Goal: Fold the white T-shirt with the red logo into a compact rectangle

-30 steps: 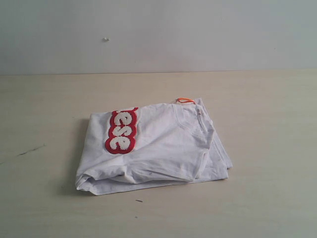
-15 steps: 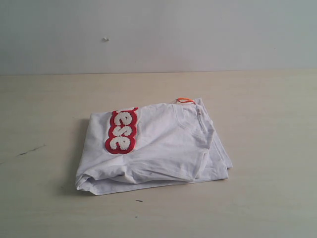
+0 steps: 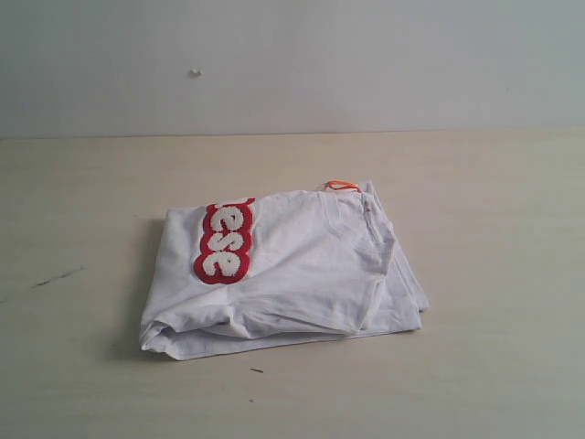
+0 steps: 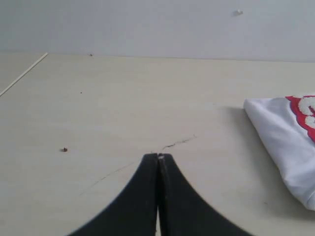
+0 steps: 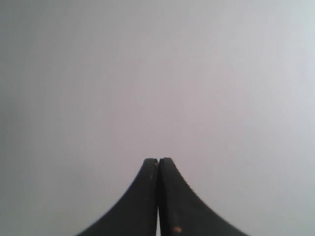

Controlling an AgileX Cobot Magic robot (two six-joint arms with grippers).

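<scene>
Left claw [image 4: 158, 156]: jaws pressed together, nothing between them.

Left wrist view: the claw hangs over bare table [image 4: 98, 108], well apart from the shirt [image 4: 278, 130]. One folded corner of the shirt shows at the side, with an edge of the logo [image 4: 305, 108] on it. A thin crack [image 4: 174, 143] in the table surface runs just ahead of the tips.

Right wrist view: right claw [image 5: 158, 160] is likewise closed and empty. Only a blank grey wall [image 5: 157, 73] lies behind it, with no shirt or table in sight, so it points away from the work.

Exterior view: neither arm is in frame. The shirt lies mid-table as a stacked, roughly rectangular bundle. Its near edge is rumpled and lower layers peek out on the right. The logo sits on the upper left panel, with "ese" readable. An orange tag [image 3: 342, 185] pokes out at the far edge.

Change over the last second: none found. Outline, creases, logo and tag all match both earlier exterior frames.

Judgement: the folding looks finished and both arms seem parked clear of it. At most, the splayed right corner could be squared up.
</scene>
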